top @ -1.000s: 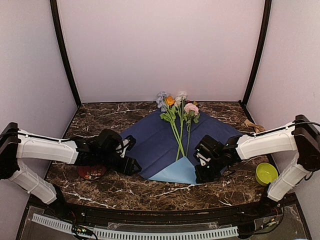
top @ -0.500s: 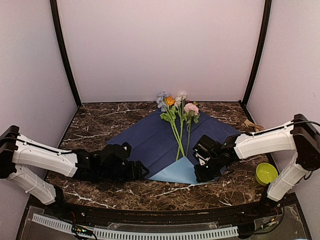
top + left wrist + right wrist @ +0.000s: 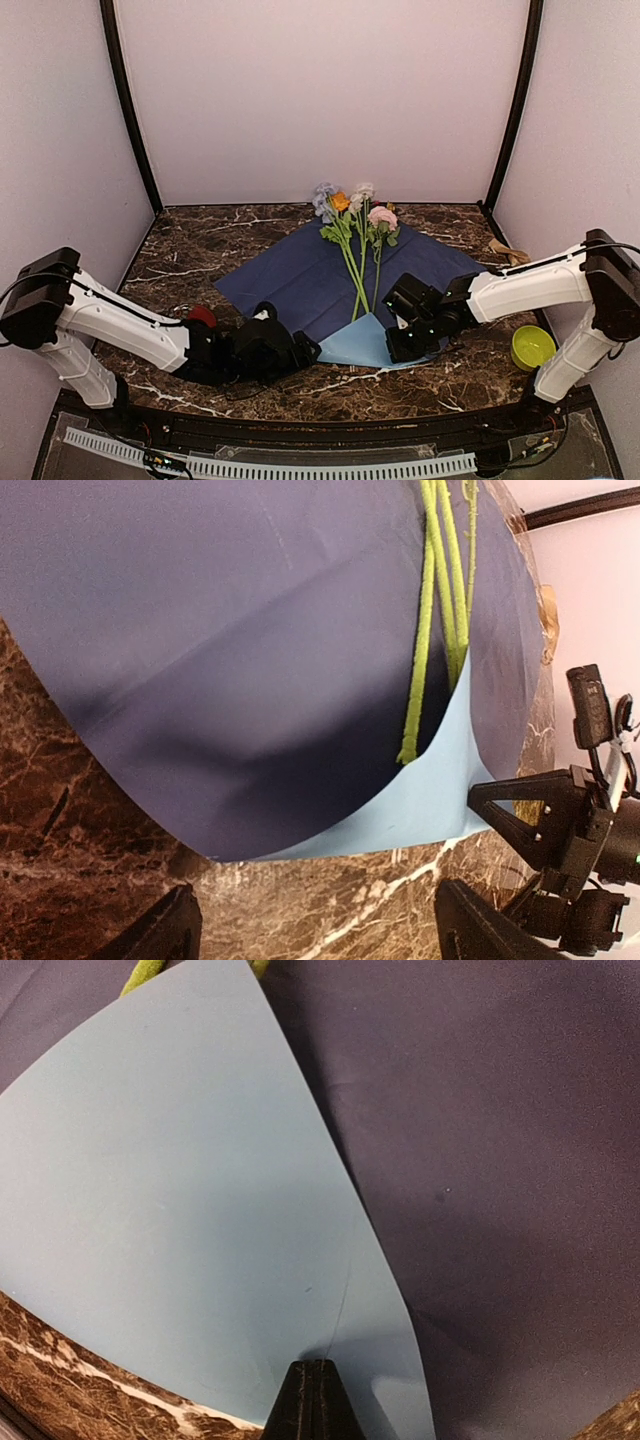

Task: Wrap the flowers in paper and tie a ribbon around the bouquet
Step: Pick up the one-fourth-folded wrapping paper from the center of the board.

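Since a second ago my left arm swung to lower centre, fingers spreading | left gripper [image 3: 303, 350] agape, empty, at the paper [image 3: 290, 280] near edge | flowers [image 3: 352, 240] mid-frame on navy, stems under light-blue flap [image 3: 200, 1210] | right gripper [image 3: 398, 348] clenched, tip on flap | step: wrapping; next, I judge, lift left edge over stems.

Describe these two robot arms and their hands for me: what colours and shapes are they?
The left arm and right arm both have long rounded white shells linked by chunky black joints, with a thin black cable along each. The left hand and right hand are all black, each ending in two flat, tapering fingers.
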